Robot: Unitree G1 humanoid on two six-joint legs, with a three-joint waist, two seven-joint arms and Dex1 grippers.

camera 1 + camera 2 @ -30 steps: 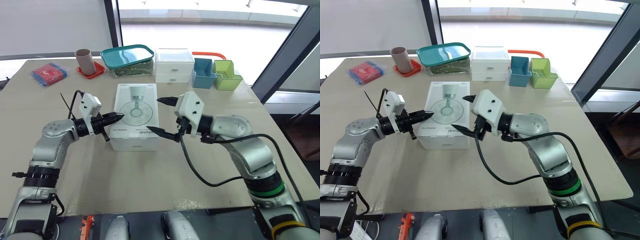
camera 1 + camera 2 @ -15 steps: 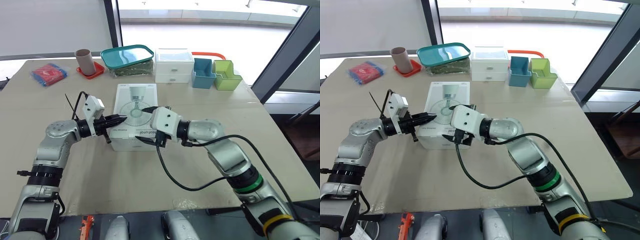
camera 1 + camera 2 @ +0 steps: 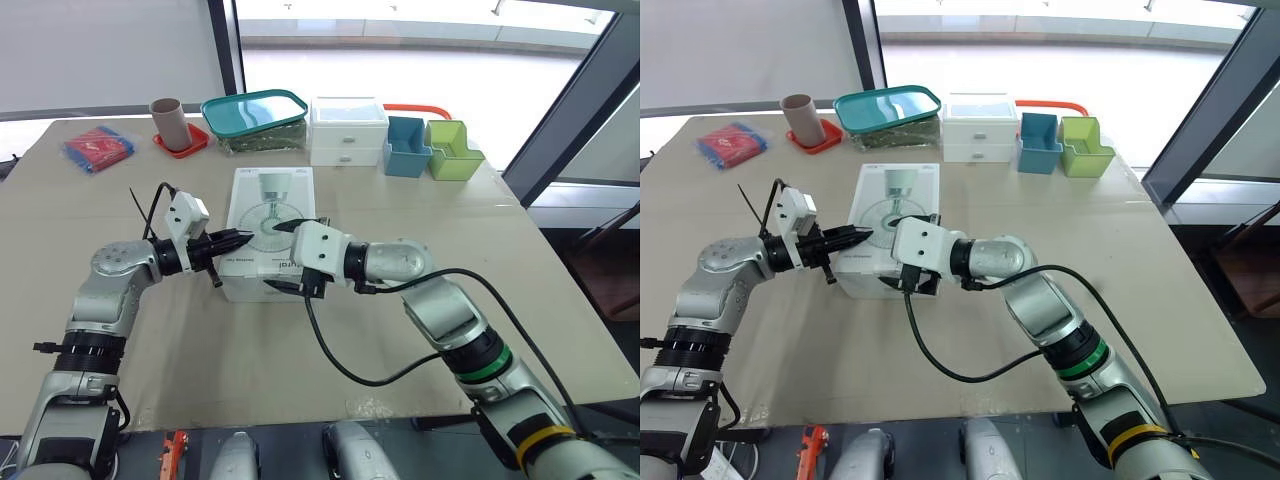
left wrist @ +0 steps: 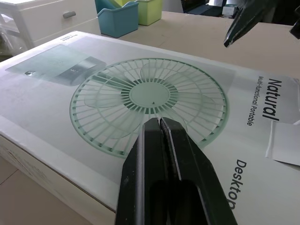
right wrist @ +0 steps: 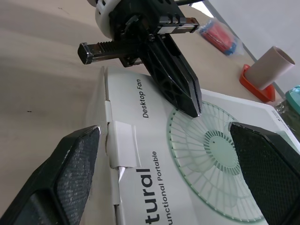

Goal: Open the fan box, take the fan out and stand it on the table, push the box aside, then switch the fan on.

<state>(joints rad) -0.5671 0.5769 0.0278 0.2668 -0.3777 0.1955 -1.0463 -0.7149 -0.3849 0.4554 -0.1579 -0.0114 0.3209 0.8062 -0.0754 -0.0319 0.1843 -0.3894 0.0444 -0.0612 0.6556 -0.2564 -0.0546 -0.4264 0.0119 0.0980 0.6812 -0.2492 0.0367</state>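
Note:
The white fan box (image 3: pixel 268 215) lies flat and closed on the table, with a fan printed on its lid. My left gripper (image 3: pixel 240 238) is shut, its tips resting over the box's left edge beside the printed fan (image 4: pixel 150 96). My right gripper (image 3: pixel 281 257) is open and straddles the near end of the box, one finger above the lid and one low against the front face. In the right wrist view a white closing tab (image 5: pixel 123 150) on the box's end lies between the two fingers (image 5: pixel 70 173), with the left gripper (image 5: pixel 190 103) beyond.
Along the far edge stand a brown cup (image 3: pixel 170 122) on a red coaster, a teal-lidded container (image 3: pixel 255 115), white drawers (image 3: pixel 348 130), a blue bin (image 3: pixel 405 147) and a green bin (image 3: pixel 452 150). A red and blue packet (image 3: pixel 98 147) lies far left.
My right gripper has swung left from beside the box's right side to straddle its near end. The left gripper has crept slightly onto the lid and stays shut.

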